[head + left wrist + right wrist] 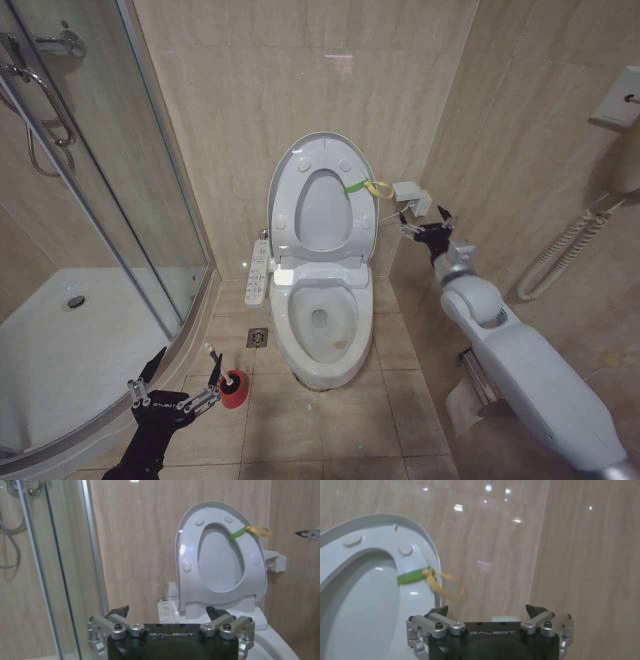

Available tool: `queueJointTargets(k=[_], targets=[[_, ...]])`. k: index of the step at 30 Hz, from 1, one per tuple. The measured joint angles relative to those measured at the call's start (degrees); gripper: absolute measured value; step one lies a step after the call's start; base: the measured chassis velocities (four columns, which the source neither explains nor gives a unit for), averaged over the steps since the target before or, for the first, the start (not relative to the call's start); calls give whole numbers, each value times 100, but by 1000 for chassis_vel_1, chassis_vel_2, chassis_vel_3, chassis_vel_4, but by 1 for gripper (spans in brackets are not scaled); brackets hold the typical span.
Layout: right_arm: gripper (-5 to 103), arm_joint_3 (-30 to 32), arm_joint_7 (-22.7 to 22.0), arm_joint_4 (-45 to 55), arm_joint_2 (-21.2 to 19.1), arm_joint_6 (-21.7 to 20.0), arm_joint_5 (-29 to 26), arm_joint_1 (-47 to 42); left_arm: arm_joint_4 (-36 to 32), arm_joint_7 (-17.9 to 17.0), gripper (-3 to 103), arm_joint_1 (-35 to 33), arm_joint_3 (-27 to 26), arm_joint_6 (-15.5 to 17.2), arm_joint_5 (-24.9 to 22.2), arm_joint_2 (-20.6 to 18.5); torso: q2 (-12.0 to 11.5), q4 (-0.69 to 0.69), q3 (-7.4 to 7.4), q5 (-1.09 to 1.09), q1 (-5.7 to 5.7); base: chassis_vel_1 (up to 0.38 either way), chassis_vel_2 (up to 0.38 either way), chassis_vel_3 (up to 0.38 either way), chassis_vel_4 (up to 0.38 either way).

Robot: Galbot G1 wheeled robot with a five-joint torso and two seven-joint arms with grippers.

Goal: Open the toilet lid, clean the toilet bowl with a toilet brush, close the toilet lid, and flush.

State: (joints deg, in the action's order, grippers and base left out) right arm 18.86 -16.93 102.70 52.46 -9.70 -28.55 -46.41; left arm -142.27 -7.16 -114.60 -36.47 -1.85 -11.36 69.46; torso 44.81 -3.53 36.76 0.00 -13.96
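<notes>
Beige tiled floor and walls; glass shower enclosure at frame left. The glossy white oval toilet lid stands upright above the open white ceramic toilet bowl. A small red round holder cup sits lower left. Left gripper and right gripper hold fingers apart.

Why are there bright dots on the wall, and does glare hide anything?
Right wrist view: ceiling lights mirror as small bright spots on the glossy beige wall tiles; nothing is hidden. Left wrist view: one spot at the top edge. Head view: a faint sheen above the raised glossy white oval toilet lid.
</notes>
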Motion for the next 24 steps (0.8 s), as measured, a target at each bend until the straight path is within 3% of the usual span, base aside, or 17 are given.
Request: queueJointTargets(k=[24], targets=[[100,861,-46,1083,756,289,540,-1950,0,0,100,0,0,0,0,0,-1,0,0,-1,0,0,0,0,0]])
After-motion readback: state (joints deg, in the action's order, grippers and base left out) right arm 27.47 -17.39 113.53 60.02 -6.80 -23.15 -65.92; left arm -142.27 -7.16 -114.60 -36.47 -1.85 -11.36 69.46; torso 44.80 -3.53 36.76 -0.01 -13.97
